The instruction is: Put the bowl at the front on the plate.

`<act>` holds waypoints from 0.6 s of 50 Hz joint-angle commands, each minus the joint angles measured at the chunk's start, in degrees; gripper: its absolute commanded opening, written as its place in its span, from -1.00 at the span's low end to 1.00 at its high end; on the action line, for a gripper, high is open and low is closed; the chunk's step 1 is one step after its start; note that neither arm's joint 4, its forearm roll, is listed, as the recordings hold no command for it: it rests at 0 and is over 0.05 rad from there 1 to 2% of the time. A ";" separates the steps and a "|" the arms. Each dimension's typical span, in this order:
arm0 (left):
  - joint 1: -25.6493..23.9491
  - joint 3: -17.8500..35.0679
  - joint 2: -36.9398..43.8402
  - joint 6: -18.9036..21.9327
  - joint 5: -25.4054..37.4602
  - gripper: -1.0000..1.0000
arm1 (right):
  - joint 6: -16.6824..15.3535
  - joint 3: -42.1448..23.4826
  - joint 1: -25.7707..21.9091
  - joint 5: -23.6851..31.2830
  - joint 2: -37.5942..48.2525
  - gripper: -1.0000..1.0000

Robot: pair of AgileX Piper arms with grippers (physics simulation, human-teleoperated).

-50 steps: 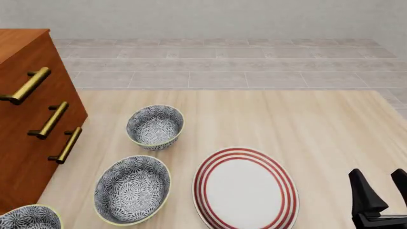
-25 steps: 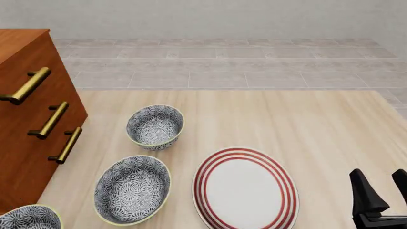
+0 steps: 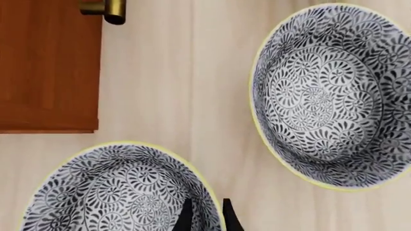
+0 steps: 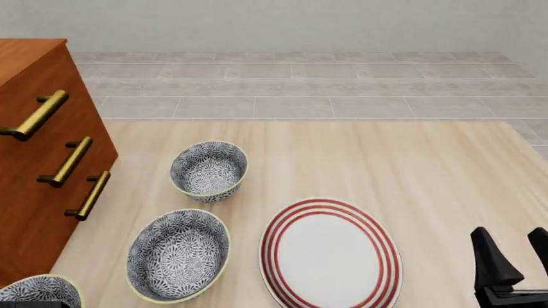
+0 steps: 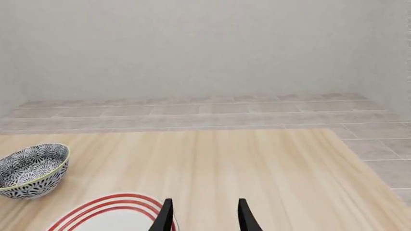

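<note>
- The bowl (image 4: 38, 292) sits at the worktop's (image 4: 385, 167) near-left corner, beside the cabinet (image 4: 43, 160).
- Left pincer (image 3: 205, 216) pinches the bowl's rim.
- Right pincer (image 5: 202, 215) is spread by the plate (image 4: 332, 253).

Three floral bowls (image 4: 209, 170) (image 4: 178, 254) (image 4: 38, 293), one plate (image 4: 330, 254), one cabinet (image 4: 43, 160).

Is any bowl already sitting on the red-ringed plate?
No. In the front view the plate holds nothing; all three bowls stand on the table to its left.
</note>
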State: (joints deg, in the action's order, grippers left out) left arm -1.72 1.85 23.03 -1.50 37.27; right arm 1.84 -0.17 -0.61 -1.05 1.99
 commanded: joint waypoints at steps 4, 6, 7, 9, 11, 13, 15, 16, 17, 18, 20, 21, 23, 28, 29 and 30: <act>-0.84 -0.43 -5.81 -0.11 2.31 -1.00 | 0.03 0.02 -0.06 0.02 -0.15 1.00; -1.63 2.81 -9.88 0.32 7.35 -1.00 | 0.10 0.02 -0.12 0.01 -0.12 1.00; -1.59 3.54 -10.20 0.15 8.20 -1.00 | 0.13 0.01 -0.14 0.01 -0.10 1.00; -1.42 5.95 -11.83 1.25 10.35 -1.00 | 0.14 0.00 -0.16 0.05 -0.15 1.00; -1.68 7.48 -12.58 1.37 11.76 -1.00 | 0.15 0.00 -0.14 0.05 -0.14 1.00; -1.80 10.42 -13.99 2.37 13.91 -1.00 | 0.19 0.00 -0.10 0.08 -0.20 1.00; -2.18 12.49 -14.31 2.88 14.93 -1.00 | 0.17 -0.01 -0.08 0.16 -0.27 1.00; -2.58 13.43 -14.54 3.06 15.34 -1.00 | 0.16 -0.03 -0.09 0.23 -0.34 1.00; -2.71 14.33 -14.66 3.41 15.66 -1.00 | 0.15 -0.02 -0.08 0.27 -0.39 1.00; -2.75 15.62 -14.57 3.53 15.89 -1.00 | 0.18 0.02 -0.08 0.21 -0.36 1.00; -3.20 17.48 -14.43 3.67 16.27 -1.00 | 0.17 0.02 -0.07 0.30 -0.46 1.00; -3.24 18.21 -14.17 3.76 16.36 -1.00 | 0.16 0.04 -0.06 0.28 -0.47 1.00; -4.07 19.66 -14.49 4.38 16.93 -1.00 | 0.15 0.02 -0.07 0.30 -0.47 1.00; -5.85 20.77 -14.35 4.57 16.97 -1.00 | 0.24 0.02 -0.01 0.40 -0.63 1.00; -5.90 21.07 -14.23 4.80 16.68 -1.00 | 0.24 0.01 0.00 0.42 -0.64 1.00; -6.58 21.51 -13.93 4.58 16.31 -1.00 | 0.29 0.00 0.05 0.43 -0.64 1.00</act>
State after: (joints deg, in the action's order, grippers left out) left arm -5.67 18.00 9.87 1.73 52.06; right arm 2.02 -0.16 -0.66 -0.77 1.55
